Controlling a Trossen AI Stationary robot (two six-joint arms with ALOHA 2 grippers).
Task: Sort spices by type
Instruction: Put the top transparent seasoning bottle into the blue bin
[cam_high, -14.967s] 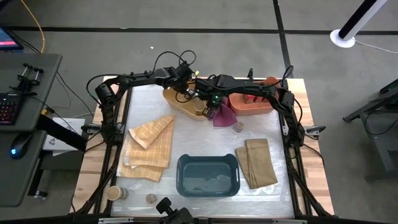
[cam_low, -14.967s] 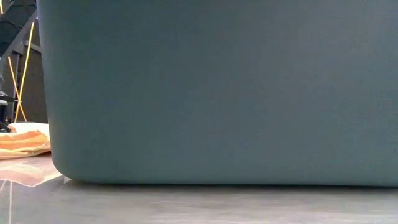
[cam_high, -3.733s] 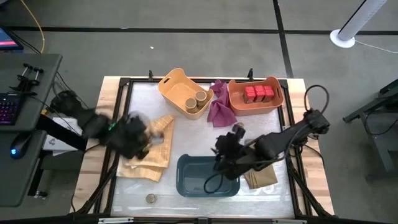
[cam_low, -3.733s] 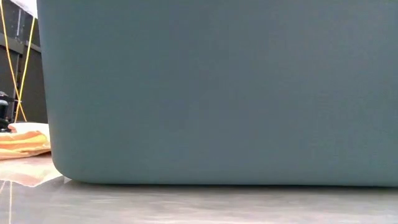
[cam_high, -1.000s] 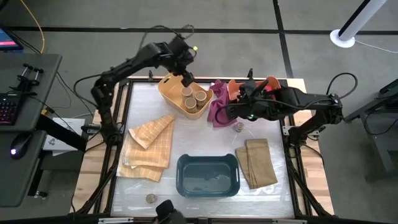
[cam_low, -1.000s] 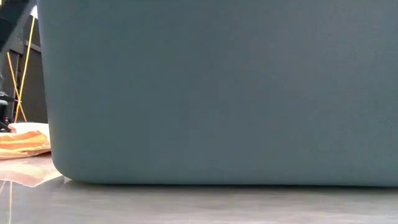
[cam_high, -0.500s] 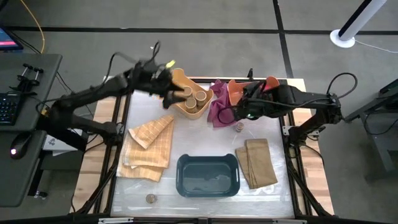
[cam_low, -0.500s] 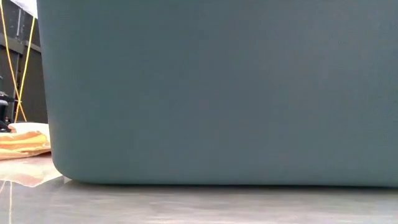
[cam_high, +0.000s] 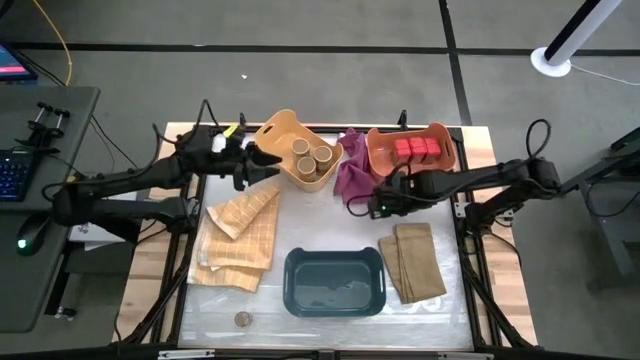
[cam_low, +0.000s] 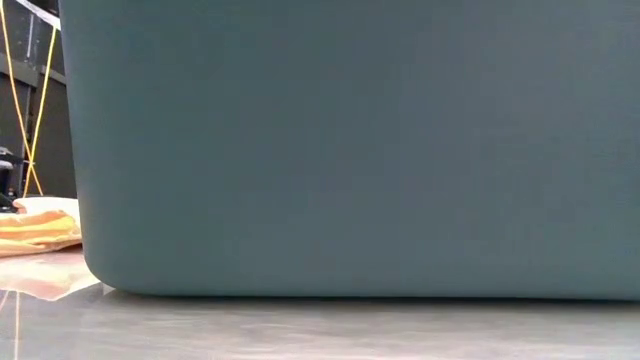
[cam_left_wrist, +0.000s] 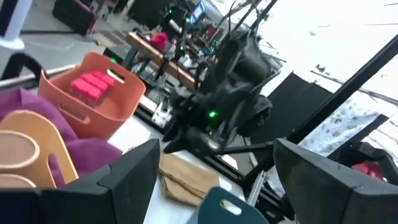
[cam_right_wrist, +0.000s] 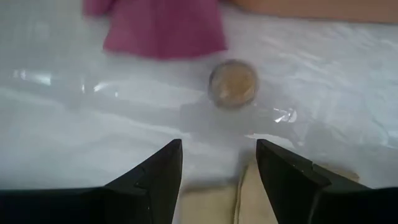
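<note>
Sorting is partly complete. At 12 o'clock on the bench (cam_high: 440, 300), the tan bin (cam_high: 275, 137) holds three tan cardboard cylinders (cam_high: 310, 157); just to its 3 o'clock side, past the magenta cloth (cam_high: 352, 180), the orange bin (cam_high: 380, 160) holds three red tins (cam_high: 415, 149). The teal bin (cam_high: 335, 283) at 6 o'clock appears empty, so the small jars judged to belong there are not yet sorted. One small jar (cam_right_wrist: 232, 83) stands on the bench just beside the magenta cloth, directly ahead of the right end effector (cam_right_wrist: 219, 163), whose fingers stand apart and empty with the jar not yet between them. A second small jar (cam_high: 241, 319) sits near the 7 o'clock edge, well apart from both arms. The left end effector (cam_high: 262, 163) hovers at the 9 o'clock side of the tan bin, fingers spread wide and holding nothing. Two folded tan cloths (cam_high: 238, 235) lie either side of the teal bin. No brand, label or writing is legible on any container or bin.
</note>
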